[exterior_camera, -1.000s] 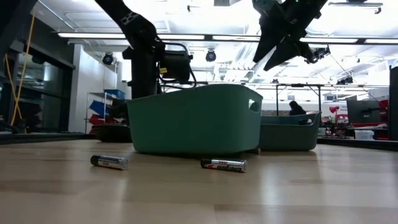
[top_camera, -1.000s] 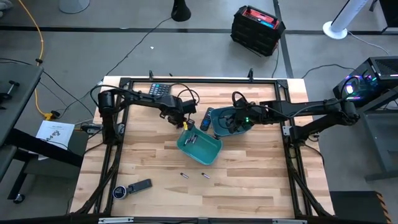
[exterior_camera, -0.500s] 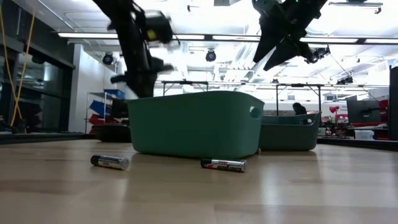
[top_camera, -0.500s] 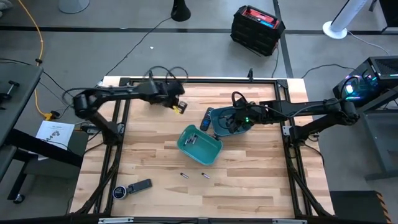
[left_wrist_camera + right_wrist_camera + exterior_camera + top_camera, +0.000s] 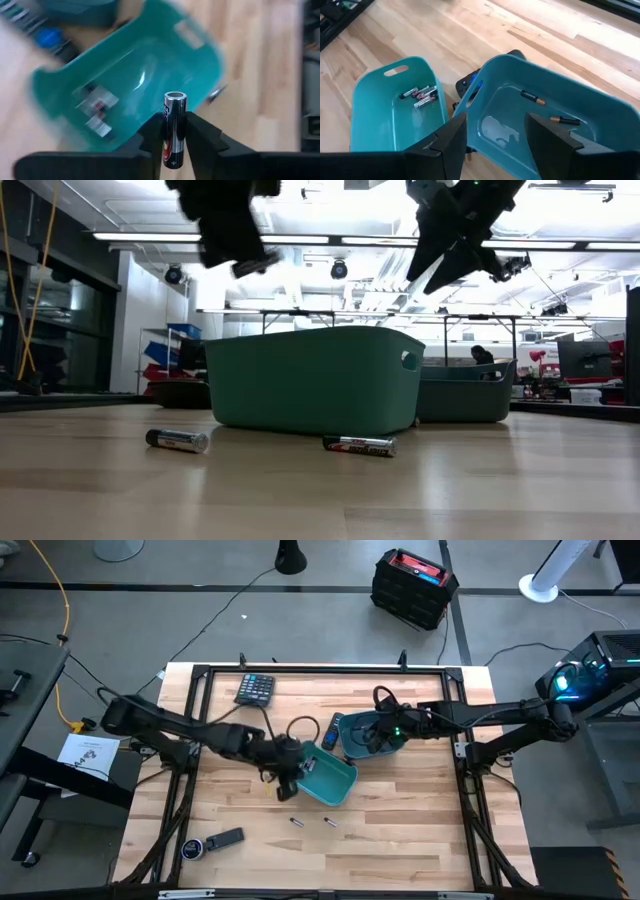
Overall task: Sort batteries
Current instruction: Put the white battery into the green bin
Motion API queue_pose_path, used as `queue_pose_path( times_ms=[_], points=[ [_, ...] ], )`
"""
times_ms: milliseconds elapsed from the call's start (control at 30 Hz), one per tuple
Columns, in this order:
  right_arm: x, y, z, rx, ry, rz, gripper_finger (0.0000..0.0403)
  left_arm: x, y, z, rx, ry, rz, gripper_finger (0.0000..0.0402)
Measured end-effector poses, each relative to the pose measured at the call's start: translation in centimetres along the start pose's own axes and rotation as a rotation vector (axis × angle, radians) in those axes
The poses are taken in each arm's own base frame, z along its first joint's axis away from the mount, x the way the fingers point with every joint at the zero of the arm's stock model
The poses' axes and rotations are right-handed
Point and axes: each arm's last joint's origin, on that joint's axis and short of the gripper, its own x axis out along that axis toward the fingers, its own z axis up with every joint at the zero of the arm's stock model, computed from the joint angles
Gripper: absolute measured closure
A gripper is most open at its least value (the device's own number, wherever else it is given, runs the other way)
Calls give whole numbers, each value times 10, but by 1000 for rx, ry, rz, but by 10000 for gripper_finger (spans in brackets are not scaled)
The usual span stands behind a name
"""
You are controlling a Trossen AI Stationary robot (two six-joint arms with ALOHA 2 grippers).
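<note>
Left gripper [image 5: 172, 131] clamped on a battery [image 5: 173, 127] just above the near teal bin [image 5: 335, 780], right gripper [image 5: 495, 132] open over the far bin [image 5: 580, 107]; risks dropping it outside if released off-centre.

Little print can be made out at the sorting table. The battery [image 5: 174, 129] clamped in the left gripper [image 5: 175, 134], at lower centre of the left wrist view, carries a small plus sign near its lower end, the one mark that reads clearly. The two batteries lying on the tabletop [image 5: 500, 490] low in the low view, one at left [image 5: 176, 440] and one at centre [image 5: 360, 445], bear red-and-white label bands whose lettering is too small to read. Labels on the batteries in the teal bin [image 5: 370, 107] are likewise illegible.
</note>
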Motion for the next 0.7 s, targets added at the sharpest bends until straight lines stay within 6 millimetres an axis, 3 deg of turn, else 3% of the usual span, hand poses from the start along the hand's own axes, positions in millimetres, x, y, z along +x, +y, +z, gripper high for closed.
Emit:
queue_pose_path(
  times_ms=[100,233,333,433,533,700],
  points=[
    [1,-3,3,14,-7,-9,213,10,-6,6,19,-45,-58,287],
    [2,-5,5,27,2,1,213,15,7,11,3,-48,-29,236],
    [2,-5,5,27,12,12,213,7,14,10,2,13,-73,209],
    [2,-5,5,27,15,15,213,-5,8,-1,35,105,-120,198],
    [2,-5,5,26,17,16,213,-12,-11,-23,190,206,-125,198],
    [2,-5,5,16,20,15,213,-9,-54,-60,675,262,-81,200]
  ],
)
